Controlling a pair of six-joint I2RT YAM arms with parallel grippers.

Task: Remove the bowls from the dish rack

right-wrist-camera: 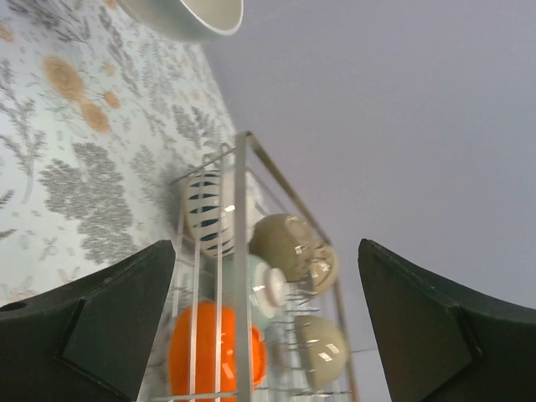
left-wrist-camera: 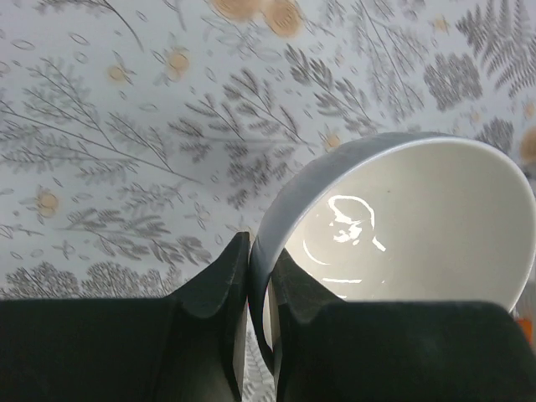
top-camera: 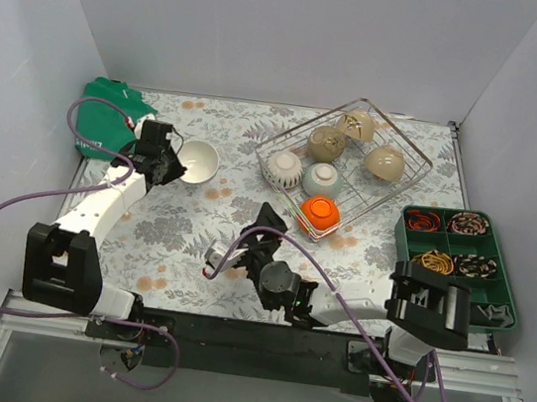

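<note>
Top view: white bowl (top-camera: 197, 161) is out, left of the dish rack (top-camera: 398, 133), over the surface (top-camera: 183, 239). Six bowls (top-camera: 323, 179) inside are not yet unloaded.
Left wrist: left fingers (left-wrist-camera: 213, 289) clenched on the white bowl's rim.
Right wrist: right fingers (right-wrist-camera: 100, 327) spread and empty, facing the rack, orange bowl (right-wrist-camera: 213, 356) nearest.

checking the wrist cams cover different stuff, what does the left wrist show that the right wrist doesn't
Only the left wrist: the left gripper pinching the rim of the white bowl, one finger inside, one outside. Only the right wrist: the right gripper open and empty, and the dish rack holding the orange bowl and ribbed bowl among others. Both: the floral tablecloth, and likely the same white bowl, at the right wrist view's top edge.
</note>
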